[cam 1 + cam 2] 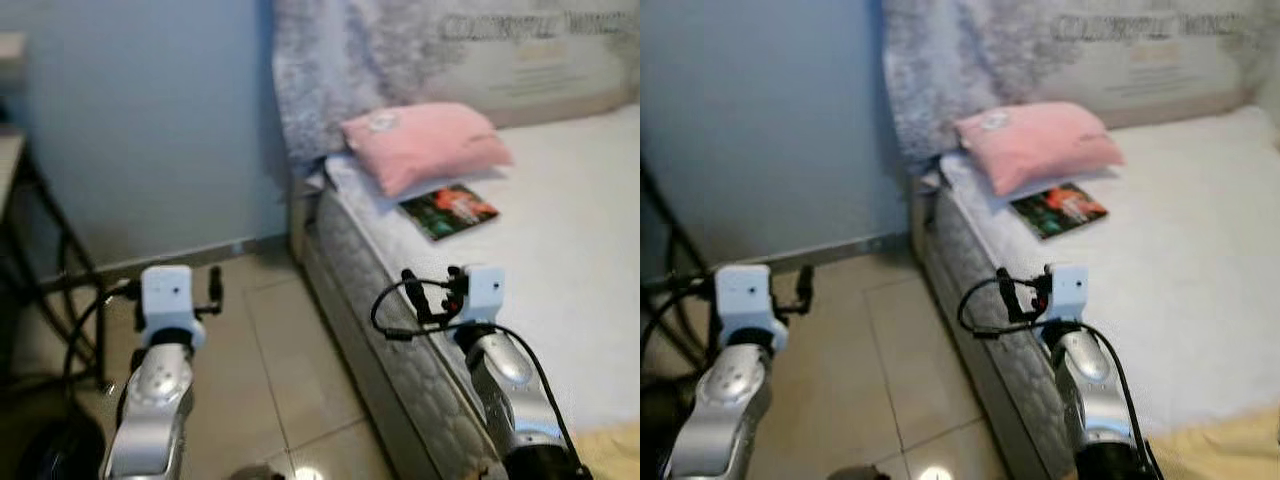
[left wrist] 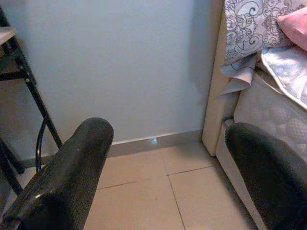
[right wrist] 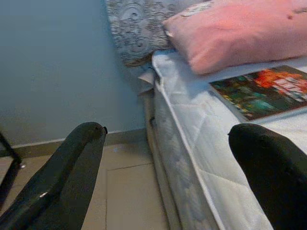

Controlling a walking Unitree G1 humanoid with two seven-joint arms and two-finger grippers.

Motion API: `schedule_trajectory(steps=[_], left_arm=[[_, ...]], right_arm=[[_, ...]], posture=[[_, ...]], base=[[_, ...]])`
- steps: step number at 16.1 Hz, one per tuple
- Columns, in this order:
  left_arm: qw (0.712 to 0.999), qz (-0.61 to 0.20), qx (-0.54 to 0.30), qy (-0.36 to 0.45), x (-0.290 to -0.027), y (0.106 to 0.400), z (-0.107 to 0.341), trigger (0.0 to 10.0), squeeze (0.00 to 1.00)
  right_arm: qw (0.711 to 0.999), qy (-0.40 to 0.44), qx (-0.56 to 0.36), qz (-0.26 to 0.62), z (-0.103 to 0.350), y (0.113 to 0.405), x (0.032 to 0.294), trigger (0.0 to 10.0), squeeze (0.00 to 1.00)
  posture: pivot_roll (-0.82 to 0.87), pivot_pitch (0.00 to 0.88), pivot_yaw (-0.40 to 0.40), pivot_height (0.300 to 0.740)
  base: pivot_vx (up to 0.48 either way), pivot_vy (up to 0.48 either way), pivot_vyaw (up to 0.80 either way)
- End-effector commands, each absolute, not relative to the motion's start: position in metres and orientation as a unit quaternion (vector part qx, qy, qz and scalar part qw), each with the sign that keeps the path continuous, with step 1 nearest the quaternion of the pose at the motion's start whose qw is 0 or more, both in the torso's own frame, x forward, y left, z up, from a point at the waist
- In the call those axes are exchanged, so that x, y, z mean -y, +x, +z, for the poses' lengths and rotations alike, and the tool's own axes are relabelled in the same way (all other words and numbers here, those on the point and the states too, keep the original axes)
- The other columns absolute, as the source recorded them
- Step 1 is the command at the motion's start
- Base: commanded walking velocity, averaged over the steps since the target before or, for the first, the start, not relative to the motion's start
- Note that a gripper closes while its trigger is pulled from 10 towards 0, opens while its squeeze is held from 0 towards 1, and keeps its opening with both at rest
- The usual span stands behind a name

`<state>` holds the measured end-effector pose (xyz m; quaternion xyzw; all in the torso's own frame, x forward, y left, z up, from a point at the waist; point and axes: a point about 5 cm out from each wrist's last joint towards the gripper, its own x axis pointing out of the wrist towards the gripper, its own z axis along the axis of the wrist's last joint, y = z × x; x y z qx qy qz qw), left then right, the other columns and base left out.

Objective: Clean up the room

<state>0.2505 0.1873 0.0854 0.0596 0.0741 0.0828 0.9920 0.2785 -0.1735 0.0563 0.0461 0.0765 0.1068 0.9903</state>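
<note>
A book [image 1: 449, 211] is lying on the bed [image 1: 560, 300] just below a pink pillow [image 1: 425, 144], its title too blurred to read; the right wrist view is cutting off its far edge. The right gripper [image 3: 168, 158] is hovering wide open over the mattress edge. The left gripper [image 2: 168, 158] is gaping empty above floor tiles [image 2: 144, 191], facing a blue wall [image 2: 120, 62] and black table legs [image 2: 33, 91].

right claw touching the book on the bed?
Apart. Right wrist view: the open right claw hangs short of the book, with bare mattress between them. Head view agrees.
</note>
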Motion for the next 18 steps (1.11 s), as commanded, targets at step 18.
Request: schedule_trajectory(steps=[18], left_arm=[[0.997,-0.006,-0.032,0.076,-0.176,0.257,0.105,10.0,0.0]], right_arm=[[0.997,0.046,-0.056,-0.005,0.057,0.285,0.185,10.0,0.0]], posture=[[0.02,0.0,0.033,0.74]], base=[[0.338,0.0,0.26]])
